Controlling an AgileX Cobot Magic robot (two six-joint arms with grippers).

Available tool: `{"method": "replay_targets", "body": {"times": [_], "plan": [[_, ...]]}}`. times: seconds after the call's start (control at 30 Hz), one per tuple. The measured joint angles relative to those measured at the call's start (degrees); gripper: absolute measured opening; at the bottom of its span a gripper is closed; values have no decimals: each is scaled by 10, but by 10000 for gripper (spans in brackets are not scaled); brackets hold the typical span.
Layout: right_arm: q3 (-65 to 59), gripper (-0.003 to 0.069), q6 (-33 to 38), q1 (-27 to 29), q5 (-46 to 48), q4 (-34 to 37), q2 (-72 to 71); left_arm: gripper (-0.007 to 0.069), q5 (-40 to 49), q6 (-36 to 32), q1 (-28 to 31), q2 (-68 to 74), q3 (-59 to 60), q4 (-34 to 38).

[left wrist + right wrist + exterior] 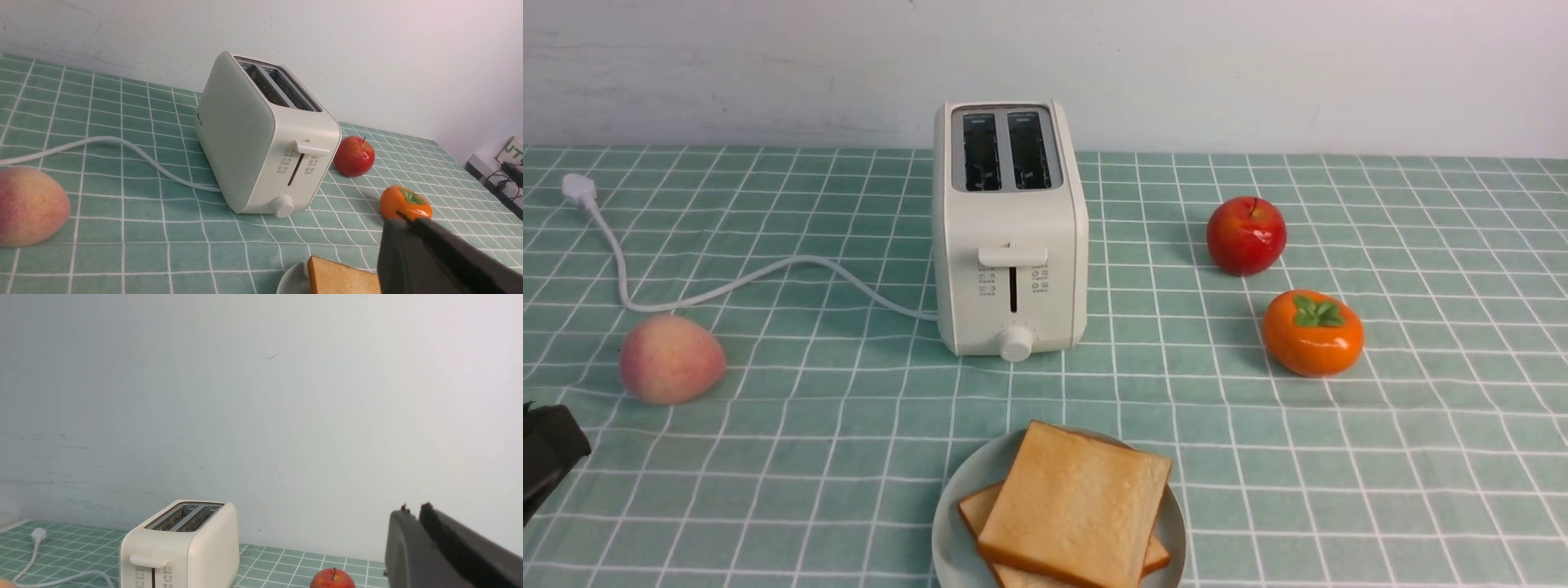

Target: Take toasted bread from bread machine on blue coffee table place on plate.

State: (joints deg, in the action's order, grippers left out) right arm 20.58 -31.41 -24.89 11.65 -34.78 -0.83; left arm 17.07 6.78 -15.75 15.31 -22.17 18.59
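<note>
Two slices of toasted bread lie stacked on the plate at the near middle of the blue coffee table: the top slice covers most of the lower one. The bread machine stands behind the plate, both slots empty and the lever up. My left gripper is shut and empty, held above the table's near left edge, away from the plate. My right gripper is shut and empty, held high, and is out of the front view.
A peach lies left of the bread machine. A red apple and an orange persimmon lie to its right. The white cord runs left to a loose plug. A white wall stands behind the table.
</note>
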Motion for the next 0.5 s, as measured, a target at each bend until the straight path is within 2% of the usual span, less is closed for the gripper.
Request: {"method": "replay_targets", "body": {"times": [0.13, 0.33, 0.5], "plan": [[0, 44, 0, 0, 0, 0, 0, -13, -11, 5, 0, -14, 33, -46], [0, 52, -1, 0, 0, 0, 0, -13, -14, 61, 4, -110, 133, -145], [0, 57, -1, 0, 0, 0, -1, -13, -13, 81, 70, -158, 218, -166]]}}
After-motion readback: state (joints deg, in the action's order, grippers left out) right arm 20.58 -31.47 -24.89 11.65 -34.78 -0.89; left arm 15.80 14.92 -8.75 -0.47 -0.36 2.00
